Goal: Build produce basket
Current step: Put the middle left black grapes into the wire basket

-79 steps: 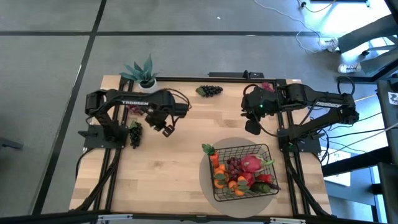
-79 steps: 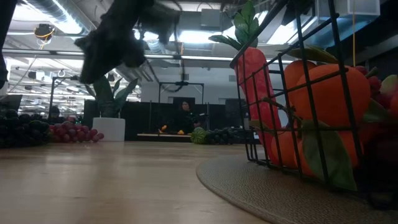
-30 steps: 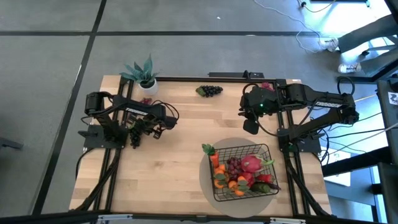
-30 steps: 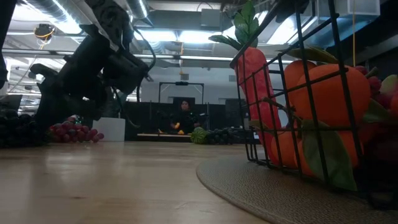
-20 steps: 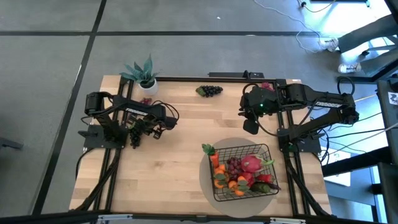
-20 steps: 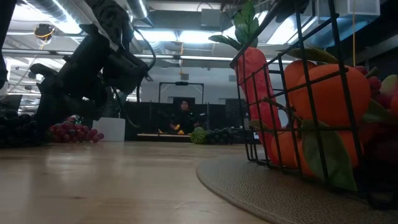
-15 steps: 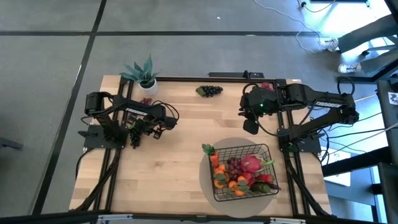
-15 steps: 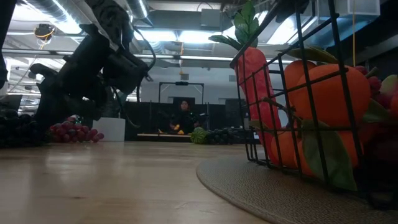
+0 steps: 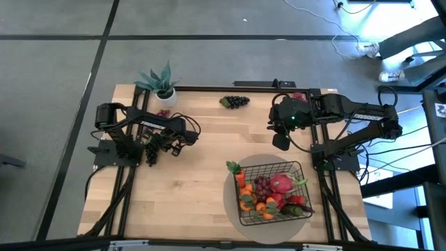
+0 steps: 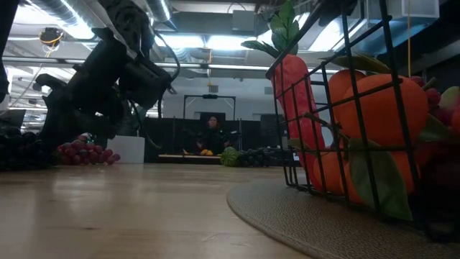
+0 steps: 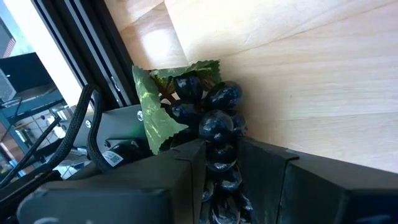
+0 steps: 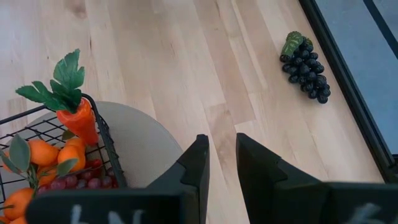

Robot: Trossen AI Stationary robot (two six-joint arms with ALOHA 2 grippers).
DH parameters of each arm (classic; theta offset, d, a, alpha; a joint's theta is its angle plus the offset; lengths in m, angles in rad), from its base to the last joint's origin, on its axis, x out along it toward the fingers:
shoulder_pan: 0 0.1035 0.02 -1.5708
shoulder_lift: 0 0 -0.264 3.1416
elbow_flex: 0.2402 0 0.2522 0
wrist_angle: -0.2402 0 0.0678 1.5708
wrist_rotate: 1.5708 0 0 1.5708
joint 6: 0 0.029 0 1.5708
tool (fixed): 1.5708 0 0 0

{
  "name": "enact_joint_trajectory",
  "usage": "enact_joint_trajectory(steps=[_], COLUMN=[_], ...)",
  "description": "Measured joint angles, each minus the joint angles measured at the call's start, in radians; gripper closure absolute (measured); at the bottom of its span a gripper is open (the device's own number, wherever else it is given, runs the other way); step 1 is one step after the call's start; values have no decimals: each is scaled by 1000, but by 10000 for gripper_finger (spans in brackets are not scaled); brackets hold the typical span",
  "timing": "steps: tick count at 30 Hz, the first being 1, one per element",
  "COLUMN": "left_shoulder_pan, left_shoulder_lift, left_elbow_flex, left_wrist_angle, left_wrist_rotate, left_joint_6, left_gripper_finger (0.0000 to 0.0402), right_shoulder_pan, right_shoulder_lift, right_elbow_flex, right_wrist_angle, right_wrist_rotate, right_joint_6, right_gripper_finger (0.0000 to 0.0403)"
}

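Left hand (image 11: 219, 180) has dropped from mid-worktop to left edge, now clamped on dark plastic grape bunch (image 11: 208, 118). I read: grasp made, lift next. Black wire-grid basket (image 9: 272, 192) sits front right on round grey mat. Right hand (image 12: 222, 158) hovers, fingers narrowly apart, empty.

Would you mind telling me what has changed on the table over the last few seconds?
The left gripper swung back from mid-table to the table's left edge and came down around the dark grape bunch, its fingers now on either side of it. The right gripper, the basket and the other dark grapes stayed put.
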Motion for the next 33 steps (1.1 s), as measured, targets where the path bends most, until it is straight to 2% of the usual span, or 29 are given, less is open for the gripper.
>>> enact_joint_trajectory(steps=[5,15,22,26,33], left_shoulder_pan=[0,0,-1,-17,-74], left_shoulder_lift=[0,0,0,0,0], left_elbow_flex=[0,0,7,62,230], left_wrist_angle=[0,0,-2,-12,-43], left_wrist_rotate=[0,6,5,-25,-80], left_joint_6=[1,7,79,119,190], left_gripper_finger=[334,396,400,401,401], right_shoulder_pan=[0,0,0,0,0], right_shoulder_lift=[0,0,0,0,0], right_elbow_flex=[0,0,0,0,0], right_wrist_angle=[0,0,0,0,-25], right_wrist_rotate=[0,0,0,0,0], right_joint_6=[-1,-1,-9,-9,-8], right_gripper_finger=[336,336,336,336,336])
